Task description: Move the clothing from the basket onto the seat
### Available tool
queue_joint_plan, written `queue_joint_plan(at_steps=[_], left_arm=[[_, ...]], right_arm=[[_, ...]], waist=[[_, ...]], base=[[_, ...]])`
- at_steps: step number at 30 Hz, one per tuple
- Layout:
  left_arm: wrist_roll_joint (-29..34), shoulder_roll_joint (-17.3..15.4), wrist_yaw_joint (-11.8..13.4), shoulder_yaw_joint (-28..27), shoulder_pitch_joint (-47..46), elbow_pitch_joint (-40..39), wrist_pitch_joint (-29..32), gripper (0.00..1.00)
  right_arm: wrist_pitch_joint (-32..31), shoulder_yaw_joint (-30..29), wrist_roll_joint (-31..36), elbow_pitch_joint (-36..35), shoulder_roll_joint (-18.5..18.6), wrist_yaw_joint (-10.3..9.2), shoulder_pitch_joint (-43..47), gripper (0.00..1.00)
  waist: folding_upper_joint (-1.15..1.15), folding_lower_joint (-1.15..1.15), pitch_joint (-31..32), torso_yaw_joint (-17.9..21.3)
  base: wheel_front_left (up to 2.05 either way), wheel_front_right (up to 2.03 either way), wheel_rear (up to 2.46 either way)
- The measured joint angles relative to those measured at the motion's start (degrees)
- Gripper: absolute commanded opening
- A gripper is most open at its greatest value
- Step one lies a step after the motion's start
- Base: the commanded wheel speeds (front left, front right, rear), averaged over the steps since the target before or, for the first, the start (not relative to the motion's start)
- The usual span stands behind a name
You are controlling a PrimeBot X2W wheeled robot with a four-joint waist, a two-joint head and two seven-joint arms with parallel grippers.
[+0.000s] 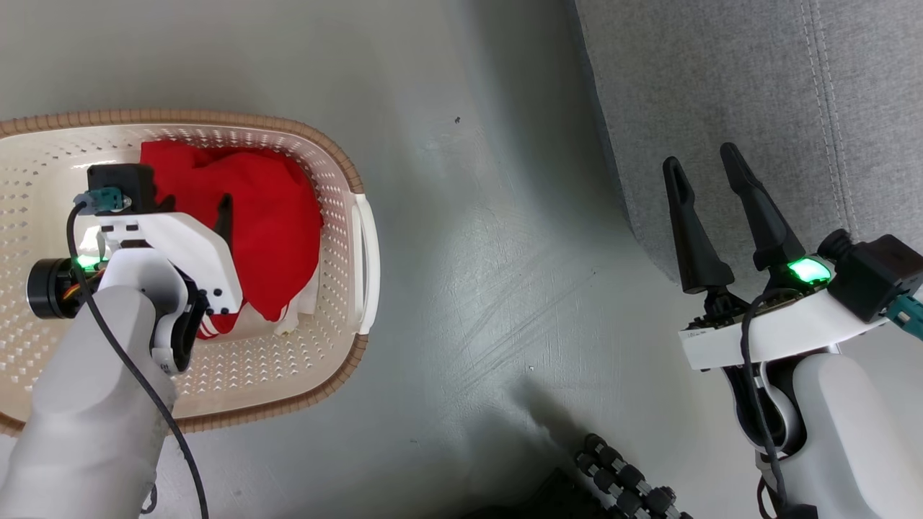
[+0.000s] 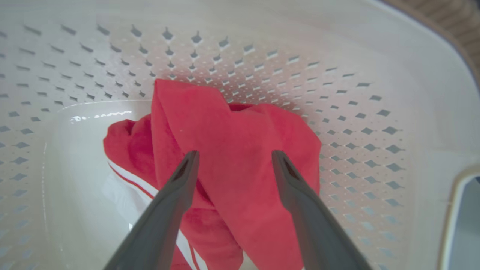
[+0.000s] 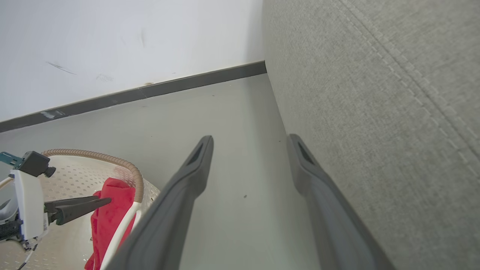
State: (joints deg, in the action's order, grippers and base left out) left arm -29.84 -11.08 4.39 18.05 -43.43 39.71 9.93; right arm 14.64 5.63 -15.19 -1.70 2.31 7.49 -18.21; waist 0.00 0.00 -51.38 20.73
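Observation:
The red clothing (image 1: 267, 216) with white stripes lies bunched in the right half of the cream basket (image 1: 339, 281) on the floor. My left gripper (image 2: 233, 154) hangs open just above the clothing (image 2: 240, 150), its fingers (image 2: 187, 165) apart over a raised red fold and gripping nothing. In the right wrist view the left gripper (image 3: 93, 204) points at the clothing (image 3: 112, 210) inside the basket (image 3: 127, 168). My right gripper (image 1: 703, 164) stands open and empty at the grey seat's (image 1: 757, 86) edge, with that gripper (image 3: 249, 139) held beside the seat (image 3: 375, 93).
Grey floor (image 1: 476, 274) lies between basket and seat. A white wall with a dark baseboard (image 3: 150, 90) runs behind them. A dark ribbed part of my base (image 1: 627, 476) shows at the bottom.

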Motion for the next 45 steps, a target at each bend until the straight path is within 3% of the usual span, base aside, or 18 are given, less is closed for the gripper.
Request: queue_joint_plan(at_steps=[31,34,35,37,39,45], left_arm=[[0.74,-1.19,-0.80,0.02,-7.00,5.56,-1.43,0.99],[0.74,-1.05,-1.11,0.21,-7.11,6.16,-1.49,0.71],[0.74,-1.00,-1.43,0.27,-7.14,6.47,-1.69,0.56],[0.74,-0.79,-1.60,0.43,-7.17,6.93,-2.02,0.40],[0.74,-0.37,-2.03,0.43,-7.19,7.26,-2.50,0.00],[0.73,0.24,-2.56,0.38,-7.64,8.25,-3.55,0.00]], right_arm=[[0.00,-0.44,-0.41,-0.45,-0.01,0.00,-2.04,1.00],[0.00,-0.52,-0.40,-0.58,-0.01,0.00,-2.29,1.00],[0.00,-0.53,-0.40,-0.54,-0.01,0.00,-2.29,1.00],[0.00,-0.54,-0.40,-0.53,-0.01,0.00,-2.30,1.00],[0.00,-0.59,-0.40,-0.49,-0.01,0.00,-2.36,1.00],[0.00,-0.91,0.11,-0.41,-0.01,0.00,-3.51,1.00]], waist=[[0.00,0.00,-5.74,0.28],[0.00,0.00,-6.04,0.29],[0.00,0.00,-6.05,0.28],[0.00,0.00,-6.00,0.26],[0.00,0.00,-5.87,0.20],[0.00,0.00,-5.22,-0.23]], base=[[0.00,0.00,0.00],[0.00,0.00,0.00],[0.00,0.00,0.00],[0.00,0.00,0.00],[0.00,0.00,0.00],[0.00,0.00,0.00]])
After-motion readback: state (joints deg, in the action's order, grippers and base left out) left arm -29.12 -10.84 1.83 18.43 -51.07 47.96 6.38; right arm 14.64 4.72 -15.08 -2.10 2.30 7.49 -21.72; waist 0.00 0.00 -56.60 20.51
